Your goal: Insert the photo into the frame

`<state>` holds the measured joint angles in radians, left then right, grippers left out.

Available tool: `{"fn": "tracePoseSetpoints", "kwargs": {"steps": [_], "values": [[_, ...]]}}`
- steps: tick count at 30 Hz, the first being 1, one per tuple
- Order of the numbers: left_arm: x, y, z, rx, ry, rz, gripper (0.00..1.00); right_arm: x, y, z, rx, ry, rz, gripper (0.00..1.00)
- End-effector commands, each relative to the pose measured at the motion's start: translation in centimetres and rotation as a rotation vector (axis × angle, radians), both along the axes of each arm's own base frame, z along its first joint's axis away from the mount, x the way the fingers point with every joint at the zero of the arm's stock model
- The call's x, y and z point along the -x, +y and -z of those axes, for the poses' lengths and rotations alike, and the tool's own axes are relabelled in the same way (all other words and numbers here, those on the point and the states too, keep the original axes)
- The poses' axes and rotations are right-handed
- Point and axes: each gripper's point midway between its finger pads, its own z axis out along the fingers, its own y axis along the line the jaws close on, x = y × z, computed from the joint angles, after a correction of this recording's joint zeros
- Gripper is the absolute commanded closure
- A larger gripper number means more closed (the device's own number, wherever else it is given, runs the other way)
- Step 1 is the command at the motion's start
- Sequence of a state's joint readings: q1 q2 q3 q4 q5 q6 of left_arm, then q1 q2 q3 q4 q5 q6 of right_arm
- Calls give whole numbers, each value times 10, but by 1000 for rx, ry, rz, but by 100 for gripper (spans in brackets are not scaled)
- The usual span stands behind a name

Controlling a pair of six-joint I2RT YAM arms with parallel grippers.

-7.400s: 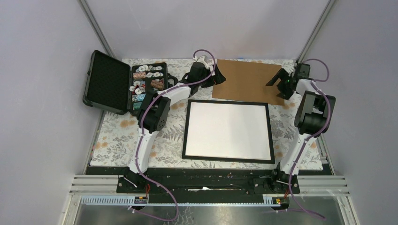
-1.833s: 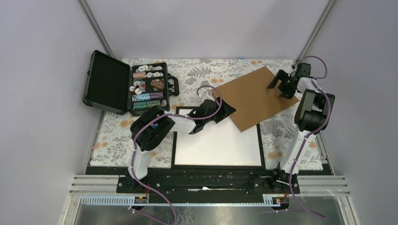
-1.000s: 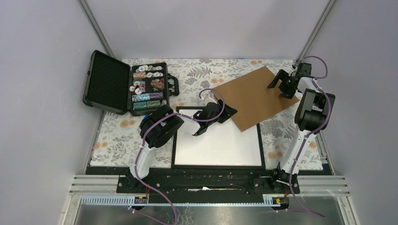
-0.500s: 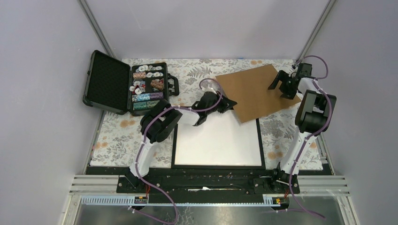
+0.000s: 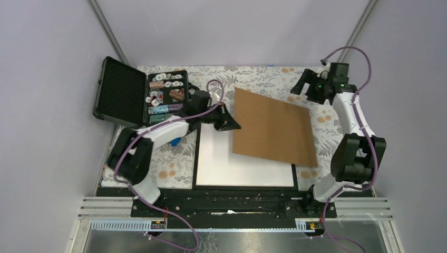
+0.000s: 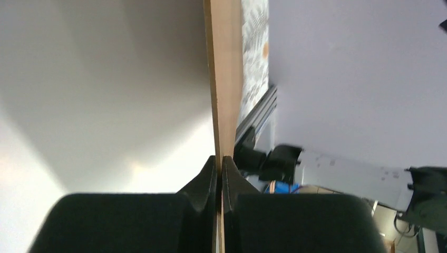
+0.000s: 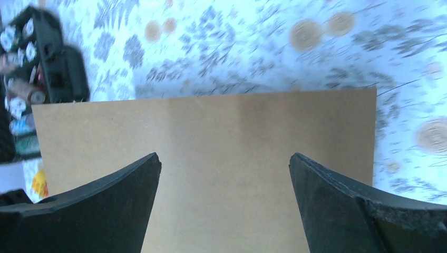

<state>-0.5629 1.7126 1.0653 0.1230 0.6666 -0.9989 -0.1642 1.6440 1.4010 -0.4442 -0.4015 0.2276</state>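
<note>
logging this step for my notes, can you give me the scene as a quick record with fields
left pincer: shut on the brown board's left edge
brown board: held up off the table, partly over the frame
frame: flat on the table, white sheet inside
right pincer: open, near the far right corner, holding nothing
case: open, far left

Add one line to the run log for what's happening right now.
left gripper: shut on edge of brown board | board: partly over frame | right gripper: open, empty | photo: not seen
</note>
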Motion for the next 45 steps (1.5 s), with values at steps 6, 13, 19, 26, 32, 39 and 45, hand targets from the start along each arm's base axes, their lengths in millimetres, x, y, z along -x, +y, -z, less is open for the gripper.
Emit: {"fn": "tracePoseSetpoints", "kwargs": {"steps": [6,13,19,26,32,39,45], "values": [[57,116,63,-321,53,55,100,85,42,49,-72,142,-43,0],[60,147,97,-496,60,-12,100,120,40,94,-73,245,34,0],[53,171,109,-620,66,-113,100,135,17,125,8,337,198,0],[63,177,126,-616,162,-119,100,150,11,150,19,416,276,0],[63,180,134,-650,194,-98,100,163,32,163,-37,453,204,1],[63,179,141,-655,221,-91,100,182,47,167,-79,482,153,6],[65,182,137,-657,198,-102,95,191,60,137,-134,424,136,8]]}}
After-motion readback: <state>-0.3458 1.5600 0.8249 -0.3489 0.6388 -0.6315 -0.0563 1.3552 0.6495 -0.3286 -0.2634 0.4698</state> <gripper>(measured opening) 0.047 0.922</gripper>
